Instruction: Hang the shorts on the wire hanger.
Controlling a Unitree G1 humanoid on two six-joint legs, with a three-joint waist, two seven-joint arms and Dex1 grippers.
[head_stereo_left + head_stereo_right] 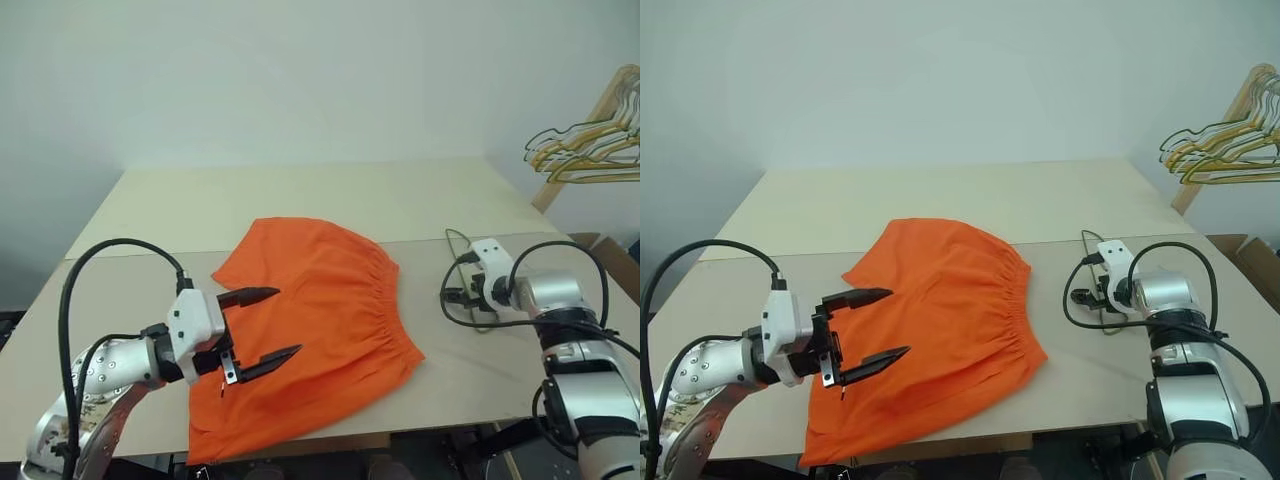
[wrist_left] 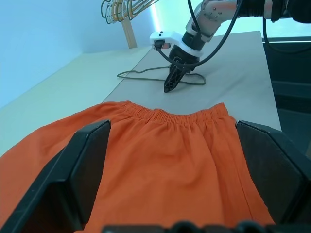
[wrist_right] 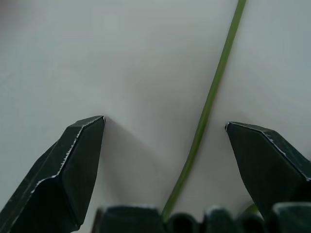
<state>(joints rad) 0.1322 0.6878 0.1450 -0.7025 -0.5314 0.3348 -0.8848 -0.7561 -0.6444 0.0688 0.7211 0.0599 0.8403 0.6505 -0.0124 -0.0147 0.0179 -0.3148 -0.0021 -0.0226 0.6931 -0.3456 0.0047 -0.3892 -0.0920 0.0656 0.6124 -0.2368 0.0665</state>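
Left eye view shows, at the left, the left gripper [image 1: 268,323] with its two fingers spread wide and nothing between them. It hovers over the left part of the shorts [image 1: 320,330] and points to the right, across the fabric. In the left wrist view the orange cloth passes under both fingers [image 2: 82,174], and I cannot tell if they touch it.

One pair of shorts lies flat on the table [image 1: 330,200], near the front edge. The long axis runs from the front left corner toward the back right. The gathered waistband is the right side, and the legs point to the left and to the front edge.

More to the right lies one wire hanger [image 2: 146,74], flat on the table, well apart from the waistband. The right gripper [image 2: 171,83] points down at it, with the tips at the wire. In the right wrist view the two fingers [image 3: 77,160] stand apart, released, and the thin green wire [image 3: 204,116] runs between them, closer to one finger, over the bare table.

At the far right a wooden rack [image 1: 590,110] carries a cluster of several hangers [image 1: 590,150].
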